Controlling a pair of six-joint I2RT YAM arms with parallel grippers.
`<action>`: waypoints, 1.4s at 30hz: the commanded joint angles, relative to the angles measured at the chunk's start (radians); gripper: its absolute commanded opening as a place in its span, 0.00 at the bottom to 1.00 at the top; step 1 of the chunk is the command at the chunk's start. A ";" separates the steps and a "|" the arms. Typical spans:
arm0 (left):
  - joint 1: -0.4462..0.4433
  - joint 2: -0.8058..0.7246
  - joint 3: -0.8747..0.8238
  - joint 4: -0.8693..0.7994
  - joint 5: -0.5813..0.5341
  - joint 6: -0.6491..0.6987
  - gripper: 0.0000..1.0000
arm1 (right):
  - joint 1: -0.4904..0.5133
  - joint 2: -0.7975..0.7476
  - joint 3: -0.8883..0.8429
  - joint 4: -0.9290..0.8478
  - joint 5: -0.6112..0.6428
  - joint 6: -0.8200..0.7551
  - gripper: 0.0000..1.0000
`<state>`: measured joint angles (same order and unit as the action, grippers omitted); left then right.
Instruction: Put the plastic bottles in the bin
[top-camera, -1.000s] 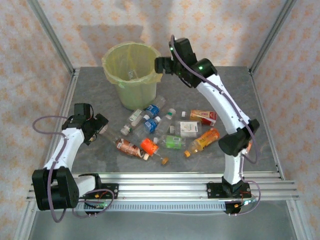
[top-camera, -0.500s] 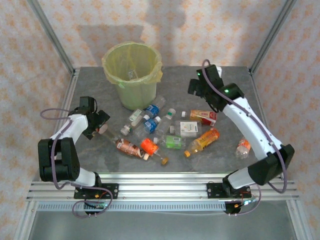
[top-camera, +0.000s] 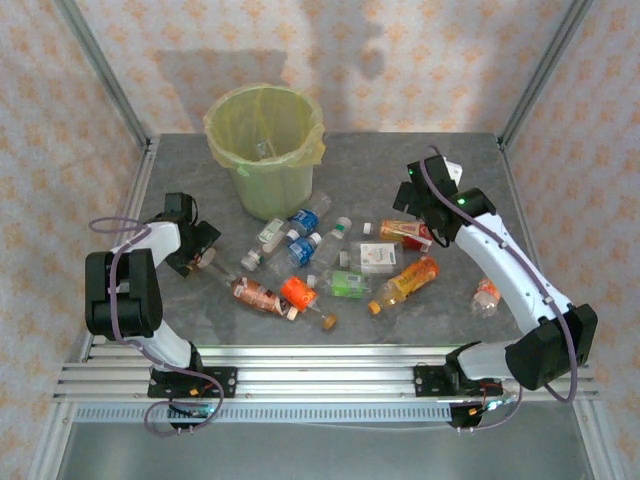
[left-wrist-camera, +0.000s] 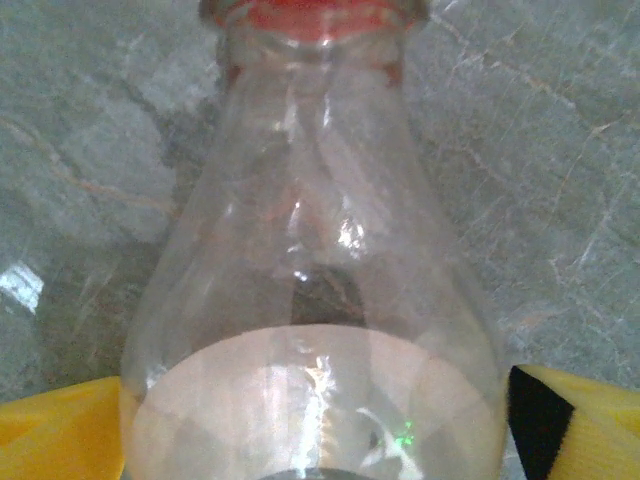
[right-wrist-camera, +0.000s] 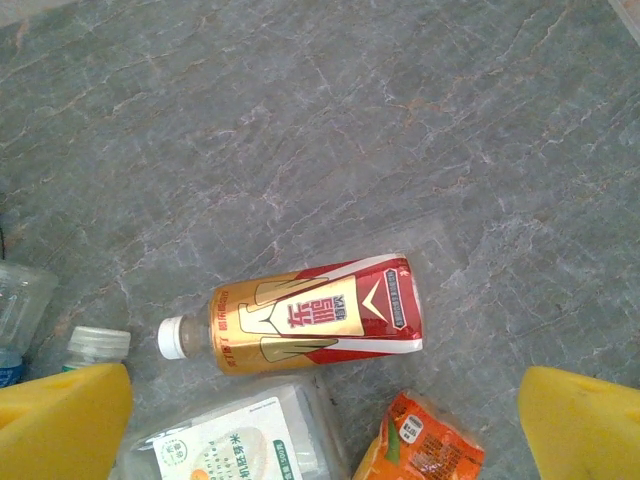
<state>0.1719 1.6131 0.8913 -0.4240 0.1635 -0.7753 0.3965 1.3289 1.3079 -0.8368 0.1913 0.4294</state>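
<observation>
Over at the left gripper (left-wrist-camera: 320, 430): stands wide, straddles the clear end of a red-labelled bottle (left-wrist-camera: 320, 250) lying flat on the bench (left-wrist-camera: 540, 150). Cannot tell whether the fingers (left-wrist-camera: 60, 430) press on it or merely flank it.

At the right gripper (right-wrist-camera: 322, 425): gapes fully, holds nothing, hovers above a red-and-gold bottle (right-wrist-camera: 310, 315) lying on its side, white cap toward the left of the wrist view, with a white-labelled bottle (right-wrist-camera: 230, 445) and an orange one (right-wrist-camera: 420, 440) just beside it.

As for the rest of the plastic bottles (top-camera: 320, 260): lie scattered across the middle of the bench, several touching, between the two arms, in front of the bin (top-camera: 265, 185) and outside it.

Probably handle as light, thin-walled shells, empty or nearly so to judge by the see-through walls. Likely give under pressure, skid on the smooth bench top, and roll when nudged sideways. Best to take hold across the body at mid-length, over the label where the wall runs straight. Avoid the tapering shoulder and the cap: apt to squirt out of closing jaws there. Worth closing just enough to dent, not crush. Little danger of breakage; more of slipping, or of knocking the neighbours about.
</observation>
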 joint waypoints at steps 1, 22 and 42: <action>0.015 0.006 0.019 0.042 -0.047 -0.021 0.88 | -0.005 -0.029 -0.017 0.025 0.015 0.032 0.99; 0.053 -0.237 0.113 -0.014 -0.238 0.076 0.50 | -0.008 -0.102 -0.066 0.083 0.026 0.056 0.99; -0.064 -0.489 0.499 0.304 -0.291 0.281 0.47 | -0.007 -0.141 -0.134 0.169 -0.020 0.063 0.99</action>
<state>0.1444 1.0817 1.3315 -0.2237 -0.1169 -0.5659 0.3954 1.2095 1.1927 -0.6899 0.1726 0.4755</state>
